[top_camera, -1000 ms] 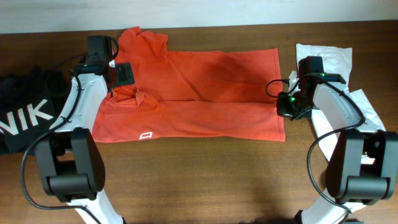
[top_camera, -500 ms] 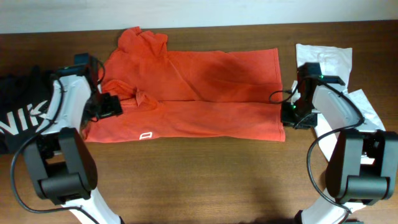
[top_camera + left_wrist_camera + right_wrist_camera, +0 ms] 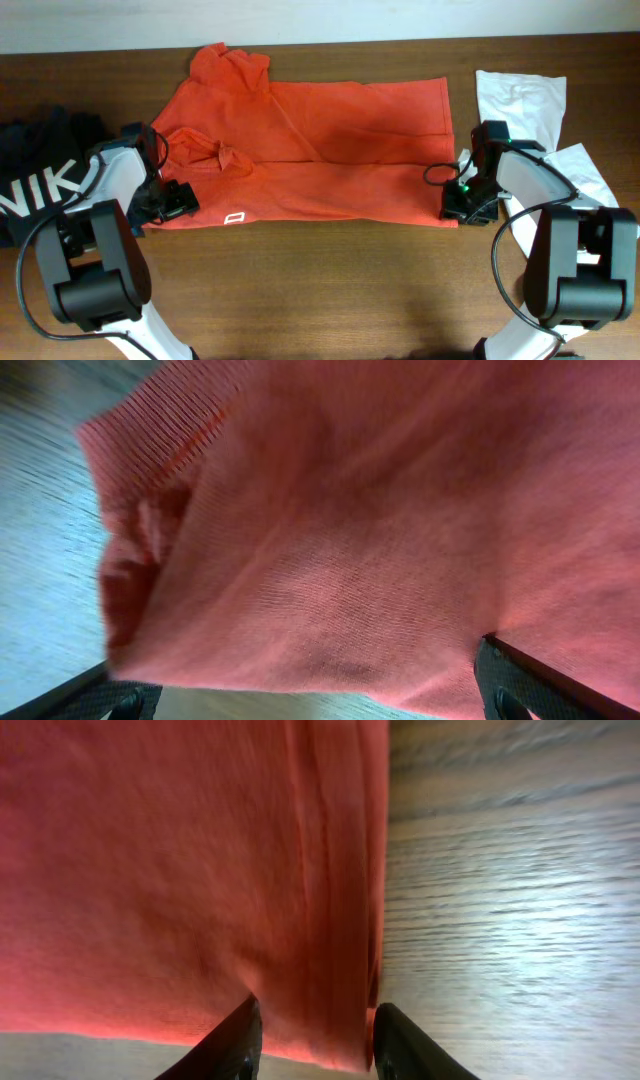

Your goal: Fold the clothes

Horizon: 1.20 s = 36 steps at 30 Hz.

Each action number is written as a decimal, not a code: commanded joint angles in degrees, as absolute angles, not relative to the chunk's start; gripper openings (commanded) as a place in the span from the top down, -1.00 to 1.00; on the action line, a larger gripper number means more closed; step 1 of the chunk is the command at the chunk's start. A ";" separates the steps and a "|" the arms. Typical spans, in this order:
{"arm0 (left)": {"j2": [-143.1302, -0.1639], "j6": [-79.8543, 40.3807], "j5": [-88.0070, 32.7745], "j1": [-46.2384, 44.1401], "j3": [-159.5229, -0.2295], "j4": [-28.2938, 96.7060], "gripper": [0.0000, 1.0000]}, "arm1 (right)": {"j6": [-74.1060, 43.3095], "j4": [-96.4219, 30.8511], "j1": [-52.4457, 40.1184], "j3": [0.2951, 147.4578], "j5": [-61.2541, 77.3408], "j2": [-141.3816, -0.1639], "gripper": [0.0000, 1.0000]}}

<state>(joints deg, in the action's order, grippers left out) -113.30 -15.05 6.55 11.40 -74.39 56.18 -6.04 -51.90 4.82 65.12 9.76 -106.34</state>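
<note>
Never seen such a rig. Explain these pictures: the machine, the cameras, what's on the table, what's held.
Two robot arms stand at a wooden table, each ending in a two-finger gripper. The overhead picture looks straight down; the other two come from cameras on each wrist. An orange shirt lies flat, a black garment at its left, white cloth at its right. The left gripper and right gripper sit at the shirt's near corners. In the wrist views fabric lies between the fingers; the left's stand wide apart, the right's grip is unclear.
</note>
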 commanded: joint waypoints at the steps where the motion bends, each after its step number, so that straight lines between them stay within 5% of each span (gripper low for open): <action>1: -113.80 -15.84 7.14 11.57 -73.17 55.46 -0.98 | -6.20 -50.06 4.51 62.02 11.62 -106.52 0.20; 9: -113.80 -15.81 9.08 11.79 -73.17 48.62 -0.89 | -6.24 -50.35 4.51 61.91 11.35 -106.52 0.87; 12: -113.80 -15.81 11.07 11.81 -73.14 48.66 -0.79 | -6.24 -50.98 4.54 61.91 11.11 -106.52 0.92; 15: -113.80 -15.79 11.42 11.79 -73.14 49.34 -0.18 | -6.44 -51.92 4.56 61.91 8.16 -106.52 0.92; 23: -113.80 -15.81 12.51 11.79 -73.10 58.00 0.94 | -7.99 -53.84 4.56 61.93 3.33 -106.52 0.92; 36: -113.78 -17.34 13.37 12.69 -73.10 77.60 0.99 | -11.27 -67.16 4.56 61.93 -0.51 -106.50 0.92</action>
<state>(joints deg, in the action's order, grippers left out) -113.16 -16.16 12.27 11.44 -73.54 75.05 -9.06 -65.93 4.82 62.43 2.50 -106.34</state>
